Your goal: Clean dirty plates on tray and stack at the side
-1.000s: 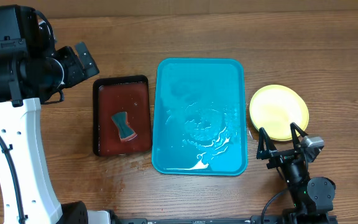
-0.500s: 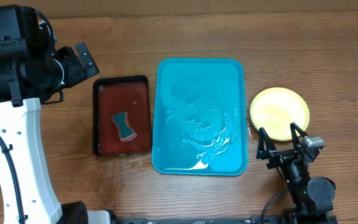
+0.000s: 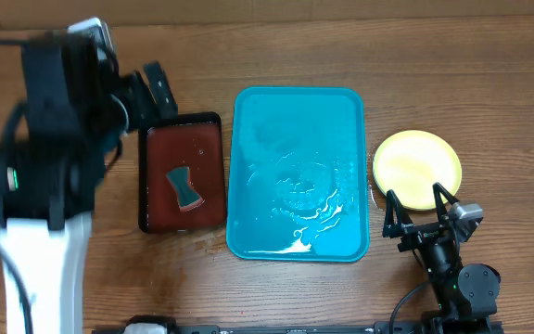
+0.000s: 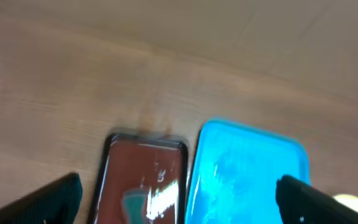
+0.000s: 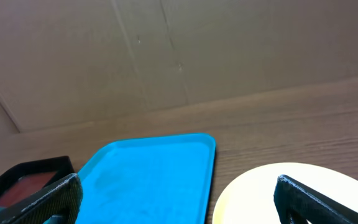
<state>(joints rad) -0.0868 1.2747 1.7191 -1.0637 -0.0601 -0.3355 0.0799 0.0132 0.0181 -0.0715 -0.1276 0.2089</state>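
The turquoise tray [image 3: 298,173] lies mid-table, wet, with no plate on it; it also shows in the left wrist view [image 4: 247,174] and the right wrist view [image 5: 151,177]. A stack of yellow-green plates [image 3: 416,167] sits to the tray's right, also seen in the right wrist view [image 5: 278,196]. I cannot tell how many plates it holds. My right gripper [image 3: 421,212] is open and empty, just in front of the stack. My left gripper [image 3: 151,95] is open and empty, raised over the table's far left, behind the black tray.
A smaller black tray with a red-brown inside [image 3: 182,173] lies left of the turquoise tray and holds a teal sponge [image 3: 184,186]. It also shows blurred in the left wrist view [image 4: 143,180]. A cardboard wall [image 5: 166,56] stands behind the table.
My left arm has swung to the right and toward the black tray; its view is blurred with motion. The right arm and the plates have not moved.
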